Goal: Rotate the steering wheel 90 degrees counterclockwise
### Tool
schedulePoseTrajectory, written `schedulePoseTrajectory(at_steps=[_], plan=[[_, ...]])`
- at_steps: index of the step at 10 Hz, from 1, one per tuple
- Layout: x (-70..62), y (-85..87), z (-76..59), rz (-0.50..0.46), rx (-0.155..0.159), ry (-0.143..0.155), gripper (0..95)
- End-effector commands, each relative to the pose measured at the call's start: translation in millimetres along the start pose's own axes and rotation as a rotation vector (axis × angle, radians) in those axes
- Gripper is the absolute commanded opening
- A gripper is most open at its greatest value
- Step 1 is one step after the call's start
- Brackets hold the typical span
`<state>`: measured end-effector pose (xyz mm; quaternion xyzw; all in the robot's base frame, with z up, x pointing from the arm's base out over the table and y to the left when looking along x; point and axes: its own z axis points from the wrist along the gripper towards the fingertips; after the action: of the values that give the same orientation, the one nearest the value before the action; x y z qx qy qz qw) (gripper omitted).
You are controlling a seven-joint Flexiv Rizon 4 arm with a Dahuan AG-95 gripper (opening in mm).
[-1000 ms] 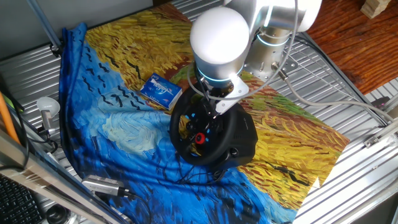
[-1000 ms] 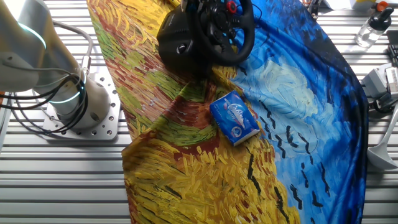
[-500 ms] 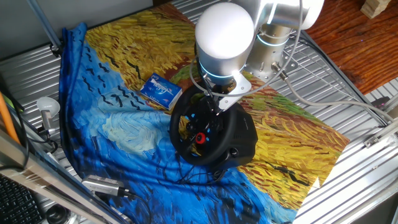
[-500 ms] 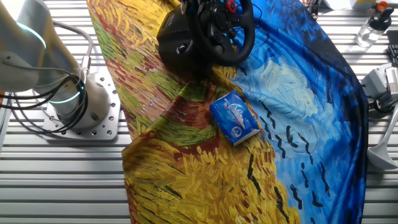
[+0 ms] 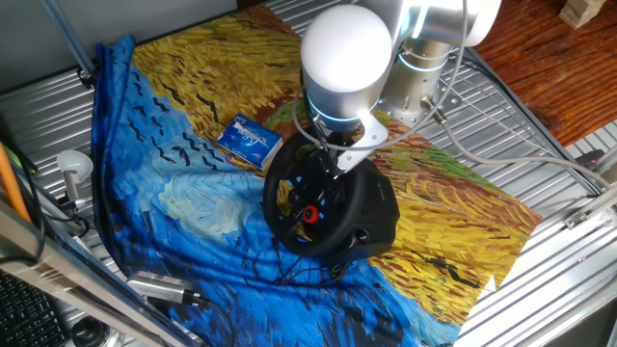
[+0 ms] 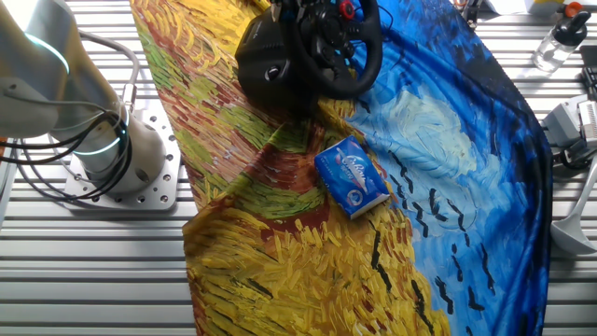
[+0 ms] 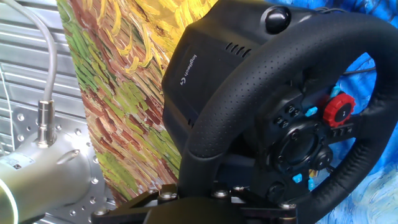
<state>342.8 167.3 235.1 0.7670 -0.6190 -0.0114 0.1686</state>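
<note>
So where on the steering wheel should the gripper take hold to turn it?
On the padded rim of the steering wheel, along its upper arc nearest the hand, coming from above. The rim is a round bar that fingers can straddle, and it stands clear of the hub buttons and the base.

The steering wheel (image 7: 249,93) rim looks matt, dimpled leather-like; its base smooth plastic. Printed cloth (image 5: 193,202) covers the ribbed metal desk (image 6: 93,280).
</note>
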Motion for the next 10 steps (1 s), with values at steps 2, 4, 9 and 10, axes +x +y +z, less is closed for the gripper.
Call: schedulePoseTrajectory(at_steps=[2,4,9,10], plan=[[1.4,-2.9,9.7,-0.003,0.006,0.0,0.0],[3.4,-3.9,12.4,-0.011,0.01,0.001,0.0],[4.2,-4.1,14.2,-0.049,0.054,0.023,0.0],[4.6,-3.2,14.7,-0.05,0.06,0.033,0.0]])
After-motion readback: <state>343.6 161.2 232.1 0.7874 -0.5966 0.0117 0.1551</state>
